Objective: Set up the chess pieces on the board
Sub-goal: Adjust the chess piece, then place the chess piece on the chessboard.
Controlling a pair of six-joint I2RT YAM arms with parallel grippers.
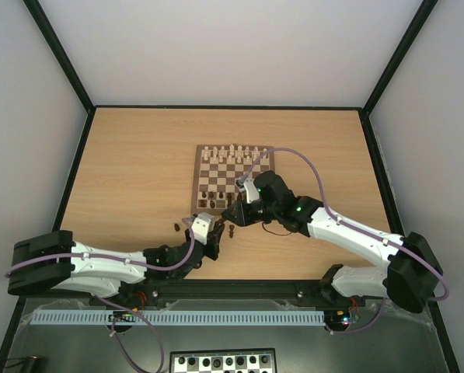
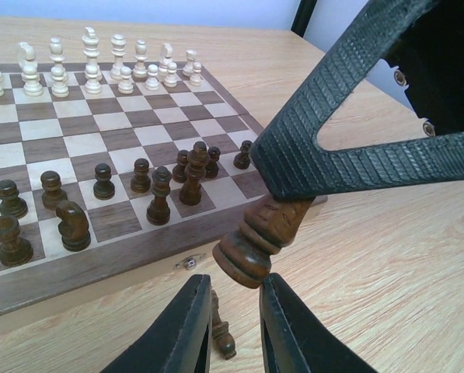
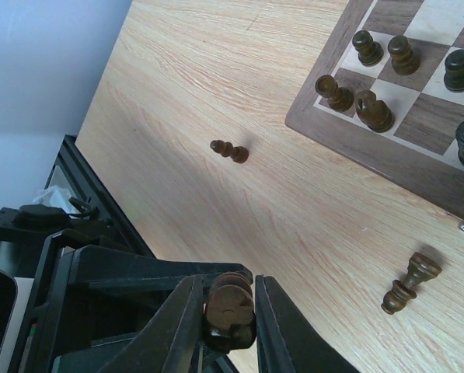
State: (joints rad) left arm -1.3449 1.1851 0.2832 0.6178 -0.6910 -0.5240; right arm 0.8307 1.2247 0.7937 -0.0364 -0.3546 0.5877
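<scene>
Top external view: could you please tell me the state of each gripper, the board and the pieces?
Right gripper: shut on a dark brown chess piece, tilted.
Left gripper: open, empty.
Chessboard: flat on the table.
Dark pawn: lying on the table.
Second loose dark piece: lying beside the chessboard.
Dark pieces on board: upright.
Cream pieces: upright on the far rows.
</scene>
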